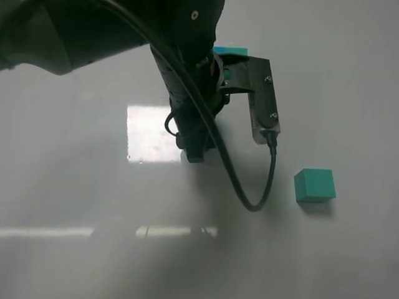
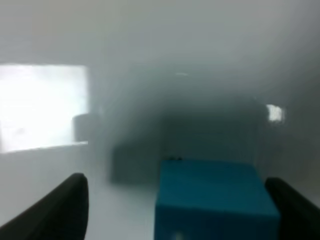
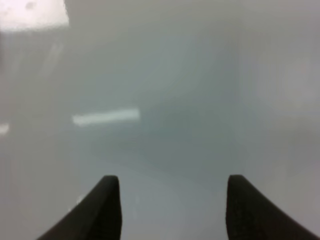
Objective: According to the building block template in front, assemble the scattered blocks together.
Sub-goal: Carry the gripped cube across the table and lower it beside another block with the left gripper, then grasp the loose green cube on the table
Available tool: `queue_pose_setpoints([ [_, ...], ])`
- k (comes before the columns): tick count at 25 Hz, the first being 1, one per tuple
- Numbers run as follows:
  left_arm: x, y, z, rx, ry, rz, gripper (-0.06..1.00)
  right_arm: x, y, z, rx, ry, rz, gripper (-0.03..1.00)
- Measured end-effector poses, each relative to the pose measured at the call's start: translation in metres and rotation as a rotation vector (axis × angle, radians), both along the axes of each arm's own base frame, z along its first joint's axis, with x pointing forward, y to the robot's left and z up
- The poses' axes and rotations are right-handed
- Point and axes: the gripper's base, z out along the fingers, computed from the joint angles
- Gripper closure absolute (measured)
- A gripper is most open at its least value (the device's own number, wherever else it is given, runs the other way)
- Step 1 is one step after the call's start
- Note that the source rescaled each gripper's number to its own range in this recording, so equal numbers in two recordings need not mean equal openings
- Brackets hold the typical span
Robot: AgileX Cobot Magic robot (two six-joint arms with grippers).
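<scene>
In the left wrist view a cyan-blue cube [image 2: 215,200] sits on the table between the spread fingers of my left gripper [image 2: 175,212]. The jaws are open and only the left finger stands clear of it; the right one is right up against its side. In the exterior high view the left arm hides this cube, and the gripper [image 1: 194,154] points down at the table's middle. The teal-green cube [image 1: 315,185] lies alone to the right. Only a cyan-teal sliver of the template [image 1: 230,50] shows behind the arm. My right gripper [image 3: 172,205] is open and empty over bare table, out of the exterior view.
The left arm's cable [image 1: 252,202] loops down close to the table between the gripper and the teal-green cube. The wrist camera bracket [image 1: 265,103] juts out to the right. A bright light reflection [image 1: 149,134] lies on the glossy grey table.
</scene>
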Motion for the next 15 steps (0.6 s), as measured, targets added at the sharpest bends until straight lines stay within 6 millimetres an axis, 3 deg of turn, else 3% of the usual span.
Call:
queue_pose_setpoints([
  [6,-0.019,-0.001,0.038,-0.089,-0.080,-0.039,-0.06,0.000,0.000,0.000,0.000,0.000,0.000,0.87],
  [15,-0.021,-0.001,0.041,-0.097,-0.087,-0.039,-0.05,0.000,0.000,0.000,0.000,0.000,0.000,0.87],
])
